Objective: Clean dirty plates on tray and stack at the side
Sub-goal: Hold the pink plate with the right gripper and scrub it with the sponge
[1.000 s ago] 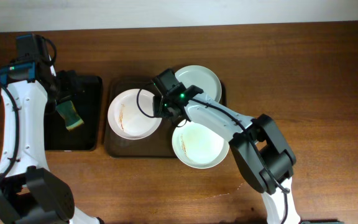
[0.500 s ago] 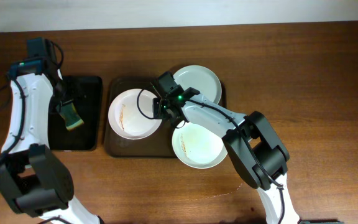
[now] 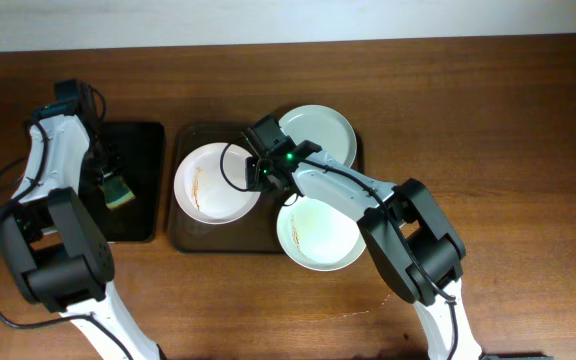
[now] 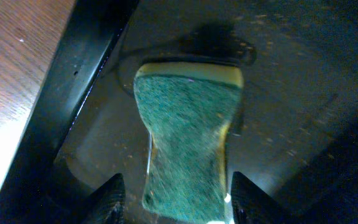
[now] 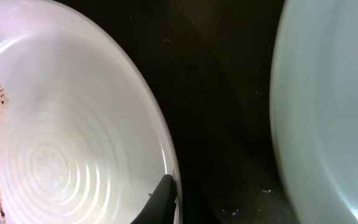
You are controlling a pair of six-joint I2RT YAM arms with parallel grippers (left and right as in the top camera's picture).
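Three white plates lie on the brown tray (image 3: 193, 238). The left plate (image 3: 213, 182) has an orange-brown smear. The back right plate (image 3: 320, 130) looks clean. The front plate (image 3: 320, 235) overhangs the tray's front edge and has faint smears. My right gripper (image 3: 258, 178) is at the left plate's right rim. In the right wrist view one finger (image 5: 163, 196) lies on the plate's (image 5: 61, 124) rim and the other is hidden. My left gripper (image 3: 111, 172) is open, its fingers (image 4: 178, 202) on either side of a green sponge (image 4: 188, 137) with small gaps.
The sponge (image 3: 119, 192) lies in a narrow black tray (image 3: 143, 215) left of the brown tray. In the right wrist view dark tray floor (image 5: 222, 124) separates the left plate from the back right plate (image 5: 328, 93). Bare wooden table (image 3: 508, 150) lies to the right.
My left arm has swung in and the left gripper has come down over the sponge. The right arm has shifted slightly and its gripper has closed; the plates have hardly moved.
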